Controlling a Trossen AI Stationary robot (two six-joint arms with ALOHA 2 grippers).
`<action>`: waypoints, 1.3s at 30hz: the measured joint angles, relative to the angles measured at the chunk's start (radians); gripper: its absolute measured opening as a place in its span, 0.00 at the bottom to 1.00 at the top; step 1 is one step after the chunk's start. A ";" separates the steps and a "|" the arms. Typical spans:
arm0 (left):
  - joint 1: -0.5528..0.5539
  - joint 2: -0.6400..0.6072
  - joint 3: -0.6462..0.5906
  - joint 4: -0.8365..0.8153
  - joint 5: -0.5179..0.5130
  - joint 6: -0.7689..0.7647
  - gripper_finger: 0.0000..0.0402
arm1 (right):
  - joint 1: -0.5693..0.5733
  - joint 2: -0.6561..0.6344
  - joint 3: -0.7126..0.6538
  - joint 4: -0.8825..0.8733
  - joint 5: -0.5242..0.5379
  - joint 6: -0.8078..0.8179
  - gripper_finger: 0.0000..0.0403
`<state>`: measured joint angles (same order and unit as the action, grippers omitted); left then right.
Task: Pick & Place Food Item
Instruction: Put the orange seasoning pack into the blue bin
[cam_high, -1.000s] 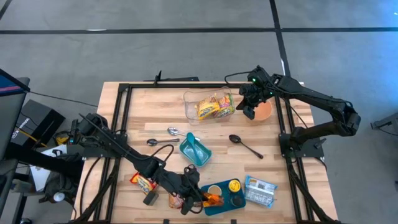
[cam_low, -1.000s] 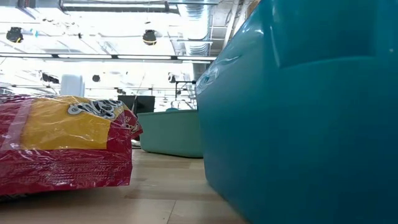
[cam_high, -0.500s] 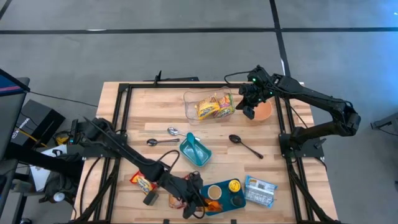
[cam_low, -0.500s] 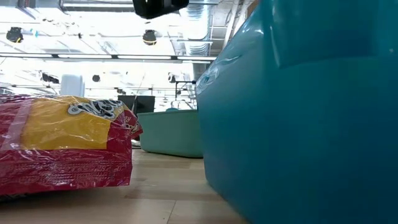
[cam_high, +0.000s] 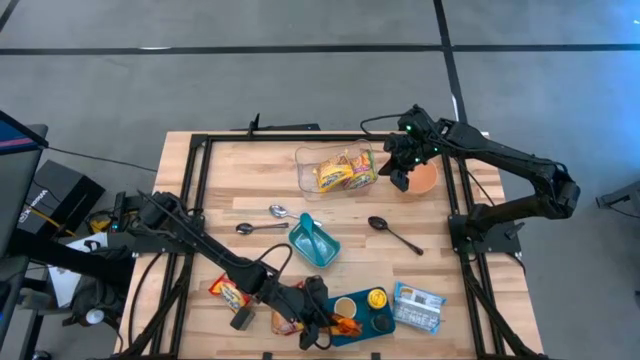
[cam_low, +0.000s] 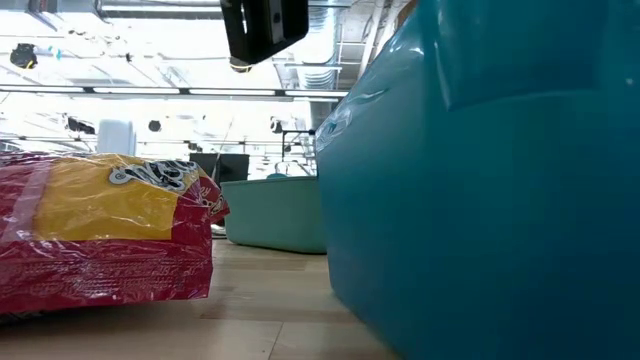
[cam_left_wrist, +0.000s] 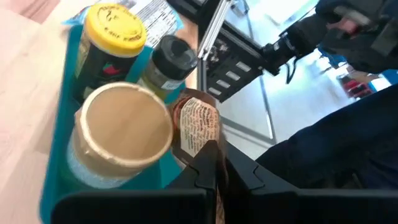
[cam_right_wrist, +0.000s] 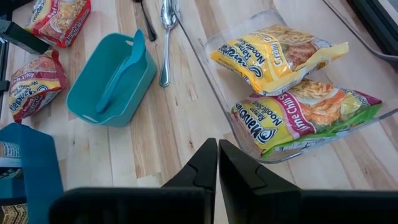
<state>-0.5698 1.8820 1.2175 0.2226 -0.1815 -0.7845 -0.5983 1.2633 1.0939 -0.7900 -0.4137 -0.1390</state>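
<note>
The left gripper (cam_high: 335, 325) is pinching a small food packet (cam_left_wrist: 198, 127), a crinkled wrapper in brown and orange with a white panel of fine print, standing upright between the closed fingers. It hangs at the near edge of the teal tray (cam_high: 345, 335), just beside the jars in it. Directly ahead of this gripper stands a cup with a tan lid (cam_left_wrist: 124, 124); beyond it are a yellow-lidded jar (cam_left_wrist: 115, 25) and a dark-lidded jar (cam_left_wrist: 171, 53), all in the same tray, with a blue-and-white packet (cam_high: 418, 306) at the tray's far end. To the gripper's other side, two red-and-yellow noodle packets (cam_high: 232, 293) lie on the wooden worktop (cam_high: 240, 180).

The right gripper (cam_high: 400, 178) hovers with its fingers pressed together, holding nothing, between an orange bowl (cam_high: 425, 178) and a clear container (cam_high: 305, 165). That container holds two yellow noodle packets (cam_right_wrist: 277, 46), one overlapping the other. Farther out from it sits a teal bin (cam_right_wrist: 112, 78) with a teal scoop (cam_right_wrist: 121, 71) inside, and spoons (cam_high: 278, 211) lie beside the bin.
</note>
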 joint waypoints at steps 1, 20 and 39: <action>0.000 0.000 0.000 -0.007 -0.002 0.011 0.00 | 0.000 0.000 0.000 0.001 0.000 0.000 0.03; 0.000 0.000 0.000 -0.024 -0.003 0.025 0.00 | 0.000 0.000 0.000 0.014 0.000 -0.001 0.03; 0.017 -0.002 0.000 0.397 -0.059 -0.271 0.00 | 0.000 0.000 0.000 0.014 0.000 -0.002 0.03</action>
<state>-0.5528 1.8805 1.2180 0.6196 -0.2409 -1.0556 -0.5983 1.2633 1.0939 -0.7761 -0.4137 -0.1410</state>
